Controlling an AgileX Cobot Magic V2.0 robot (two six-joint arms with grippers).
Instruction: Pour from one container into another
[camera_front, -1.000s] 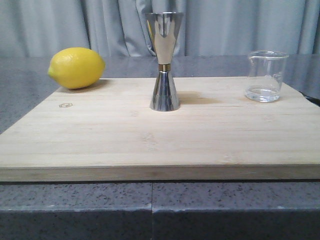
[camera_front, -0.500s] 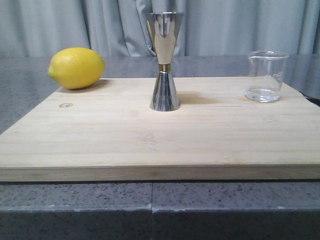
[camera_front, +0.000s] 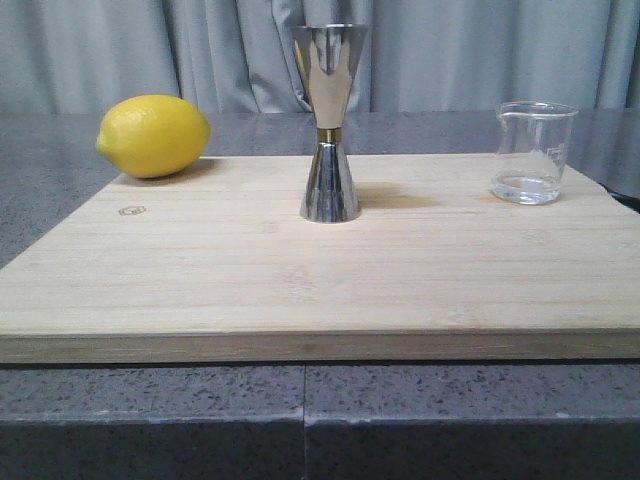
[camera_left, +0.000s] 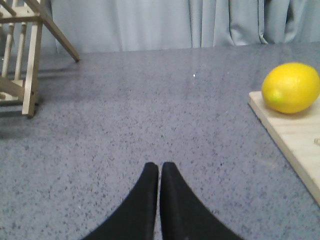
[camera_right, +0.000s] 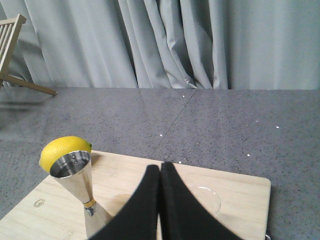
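A clear glass beaker (camera_front: 532, 152) stands upright at the back right of the wooden board (camera_front: 300, 270), a little liquid in its bottom. The steel jigger (camera_front: 329, 122) with a gold waist band stands upright mid-board. In the right wrist view my right gripper (camera_right: 160, 166) is shut and empty, above the board; the jigger (camera_right: 80, 187) is off to one side of it, and the beaker's rim (camera_right: 212, 199) peeks out beside the fingers. My left gripper (camera_left: 160, 166) is shut and empty over the grey countertop, off the board's left edge. Neither gripper shows in the front view.
A yellow lemon (camera_front: 152, 135) lies at the board's back left corner, also seen as the lemon (camera_left: 291, 87) in the left wrist view. A wooden rack (camera_left: 22, 55) stands on the counter far left. Grey curtains hang behind.
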